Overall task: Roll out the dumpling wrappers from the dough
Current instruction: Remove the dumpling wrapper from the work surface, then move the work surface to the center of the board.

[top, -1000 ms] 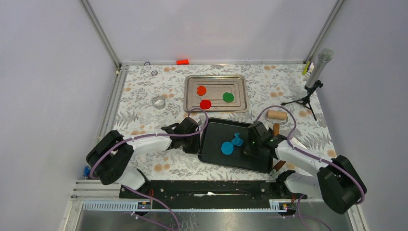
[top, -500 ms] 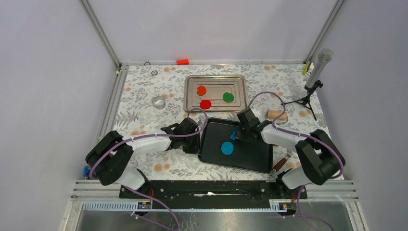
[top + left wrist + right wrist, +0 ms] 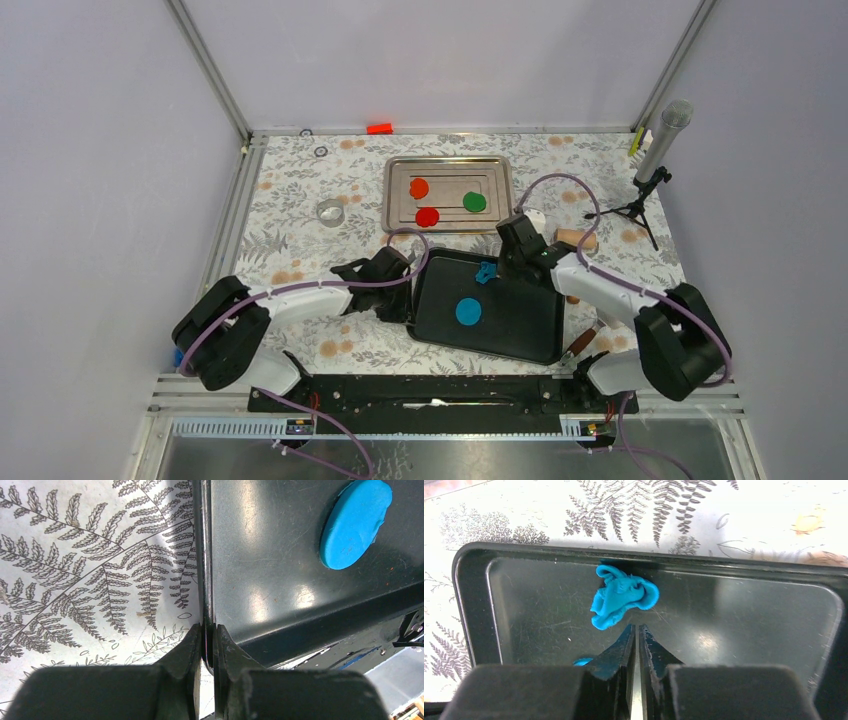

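Sitting crumpled against the far wall of the black tray [image 3: 520, 320] was the ragged blue dough scrap [image 3: 623, 601], so that bit hadn't been rolled. The flat blue wrapper [image 3: 468, 311] lay near the tray's middle, well apart from the scrap. The right gripper [image 3: 636, 630] hung over the tray with its fingers pressed together on nothing, tips just beside the scrap's near edge. The left gripper [image 3: 207, 632] was pinched onto the tray's left rim. Beyond the tray's far side, a silver tray [image 3: 447, 161] held the orange wrapper [image 3: 419, 187], red wrapper [image 3: 427, 216] and green wrapper [image 3: 474, 201].
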You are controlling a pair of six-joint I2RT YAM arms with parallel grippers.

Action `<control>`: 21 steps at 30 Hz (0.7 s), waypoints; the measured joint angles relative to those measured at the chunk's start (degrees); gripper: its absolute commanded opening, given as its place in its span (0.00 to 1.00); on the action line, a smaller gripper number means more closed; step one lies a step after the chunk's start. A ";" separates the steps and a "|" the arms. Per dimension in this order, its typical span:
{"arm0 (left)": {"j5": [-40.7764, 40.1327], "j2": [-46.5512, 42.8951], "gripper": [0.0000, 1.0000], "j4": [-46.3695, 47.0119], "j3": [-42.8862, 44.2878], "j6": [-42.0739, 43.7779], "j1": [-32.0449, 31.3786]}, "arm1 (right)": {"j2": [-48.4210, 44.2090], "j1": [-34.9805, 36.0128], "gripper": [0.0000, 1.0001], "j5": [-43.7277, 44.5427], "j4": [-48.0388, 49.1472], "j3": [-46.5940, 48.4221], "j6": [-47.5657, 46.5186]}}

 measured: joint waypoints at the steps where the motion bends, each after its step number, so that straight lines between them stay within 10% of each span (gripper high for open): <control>1: -0.02 -0.02 0.00 -0.02 0.00 0.00 0.00 | -1.25 -0.04 0.17 0.35 -1.01 -0.02 -0.37; 8: -0.28 -0.39 0.00 -0.76 0.02 0.02 -0.02 | -11.10 -0.46 0.31 2.47 -8.15 -2.12 -1.14; 11: -1.20 -0.92 0.00 -2.08 0.04 0.00 -0.04 | -16.22 -1.22 0.59 4.28 -12.61 -2.21 -1.14; 21: -5.20 -5.73 0.00 -5.07 -2.49 -3.17 4.35 | -21.20 -17.92 0.77 5.22 -25.11 -2.19 0.46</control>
